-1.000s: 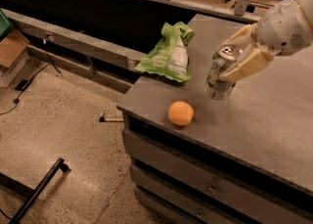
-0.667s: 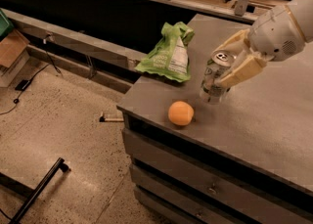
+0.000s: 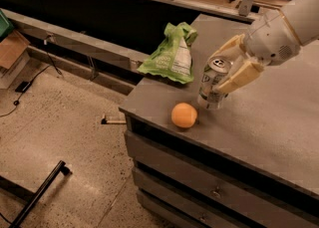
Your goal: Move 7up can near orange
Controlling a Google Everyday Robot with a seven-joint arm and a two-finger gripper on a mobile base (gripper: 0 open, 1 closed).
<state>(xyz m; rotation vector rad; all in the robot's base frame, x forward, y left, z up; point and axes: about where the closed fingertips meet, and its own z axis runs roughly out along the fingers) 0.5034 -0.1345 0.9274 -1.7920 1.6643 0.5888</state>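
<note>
The 7up can (image 3: 209, 85) is being released by the gripper (image 3: 216, 75), which is placed above the counter (image 3: 269, 122), not far from its front-left corner. The two pale fingers (image 3: 238, 76) are opening around the upper part of the can, one on each side. The can is slightly tilted, with its pull-tab top turned to the right. Its bottom is seen at the surface of the counter, but whether it touches the surface cannot be told. The white arm (image 3: 284, 30) is extended from the upper right, over the right part of the counter.

The orange (image 3: 184, 115) is lying close to the front edge, near the front-left corner. The can is found just beside it, a little further from the front edge, and a narrow gap is seen between them. A green chip bag (image 3: 172, 55) is laid at the left edge, further back, and a part of it is hanging over this edge.

The counter top is flat, matte and dark grey. Drawers (image 3: 209, 184) with small metal handles are seen under the front edge. The floor (image 3: 75, 137) is made of speckled beige stone. A cardboard box (image 3: 12, 48) and a black cable (image 3: 22, 90) are seen on the left side, and a black bar (image 3: 40, 192) is lying at the lower left.
</note>
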